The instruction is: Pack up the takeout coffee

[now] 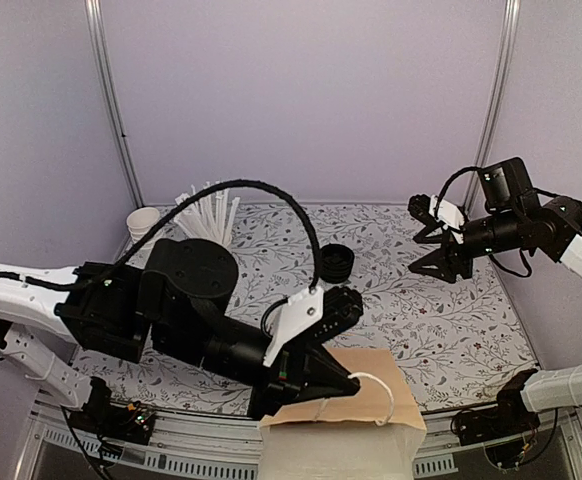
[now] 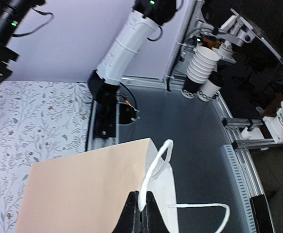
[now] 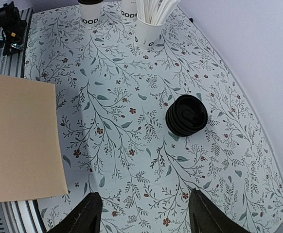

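Note:
The takeout coffee (image 3: 90,12), a white cup with dark print and a black lid, stands at the table's far left, seen at the top edge of the right wrist view. The left arm hides it in the top view. A tan paper bag (image 1: 356,402) hangs in the air over the near edge, also in the left wrist view (image 2: 78,189) and the right wrist view (image 3: 20,141). My left gripper (image 1: 343,384) (image 2: 143,206) is shut on the bag's white handle (image 2: 153,167). My right gripper (image 1: 441,258) (image 3: 144,218) is open and empty, high over the table's right side.
A stack of black lids (image 1: 336,262) (image 3: 186,115) sits mid-table. A cup of white stirrers (image 1: 211,212) (image 3: 149,26) and a lidless white cup (image 1: 143,222) (image 3: 128,9) stand at the back left. The bulky left arm (image 1: 186,300) spans the front left.

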